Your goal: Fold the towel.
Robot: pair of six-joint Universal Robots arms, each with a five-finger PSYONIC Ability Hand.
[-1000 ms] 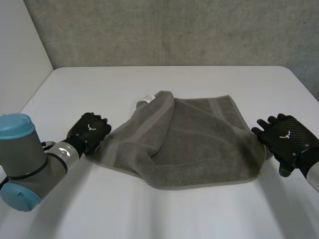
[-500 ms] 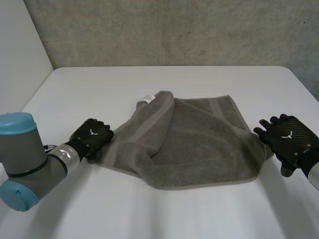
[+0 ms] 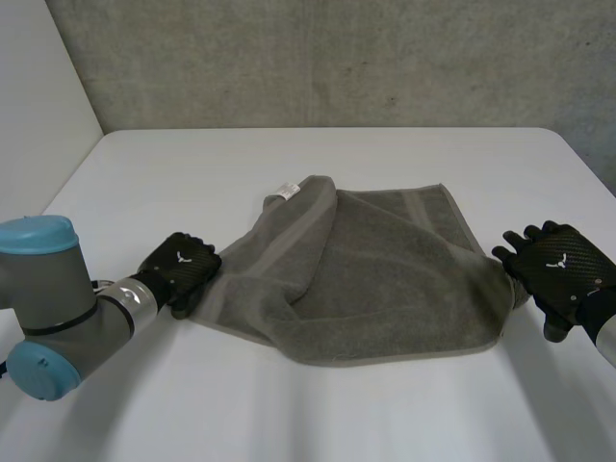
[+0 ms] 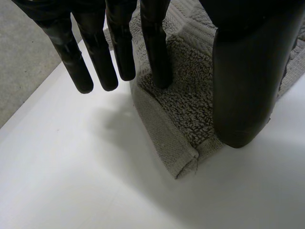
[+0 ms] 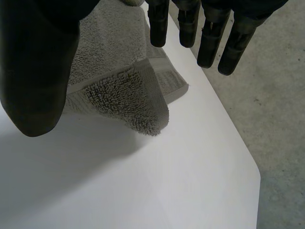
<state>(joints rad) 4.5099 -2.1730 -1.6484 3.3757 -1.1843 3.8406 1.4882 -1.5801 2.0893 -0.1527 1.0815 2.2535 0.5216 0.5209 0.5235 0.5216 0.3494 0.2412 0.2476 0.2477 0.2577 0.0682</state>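
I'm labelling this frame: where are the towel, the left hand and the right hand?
towel (image 3: 385, 279): head view, its middle.
left hand (image 3: 181, 268): head view, back of the hand.
right hand (image 3: 558, 262): head view, back of the hand.

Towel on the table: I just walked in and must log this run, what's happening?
A two-armed robot is about to fold a grey towel lying rumpled on the white table, its left part flopped over. The left hand is at a corner on the left side, the right hand at one on the right. Both are open, fingers straight over the corners; neither grips the cloth yet.
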